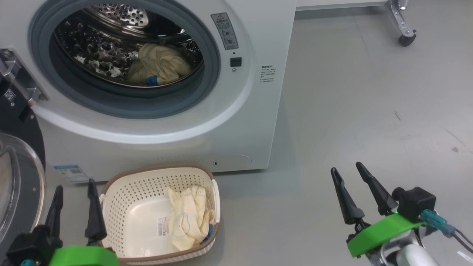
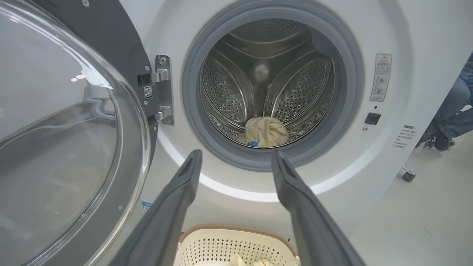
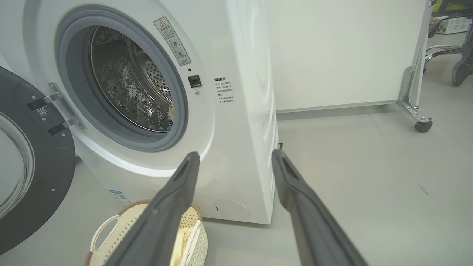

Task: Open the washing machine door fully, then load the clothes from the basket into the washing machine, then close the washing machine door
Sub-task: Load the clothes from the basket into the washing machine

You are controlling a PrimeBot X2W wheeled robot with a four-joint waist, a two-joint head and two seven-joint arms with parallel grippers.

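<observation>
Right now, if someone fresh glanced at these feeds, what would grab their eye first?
The open drum, dead centre, with a yellow bundle lying near its front lip. Left of it, the door stands swung wide, its glass bowl facing the left wrist camera. Below the drum, the basket holds more yellow cloth on its right side.

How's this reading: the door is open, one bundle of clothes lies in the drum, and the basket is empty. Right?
Not quite. The basket is not empty: the head view shows pale yellow clothes lying in its right half. The rest stands: the door is open and one bundle lies in the drum.
</observation>
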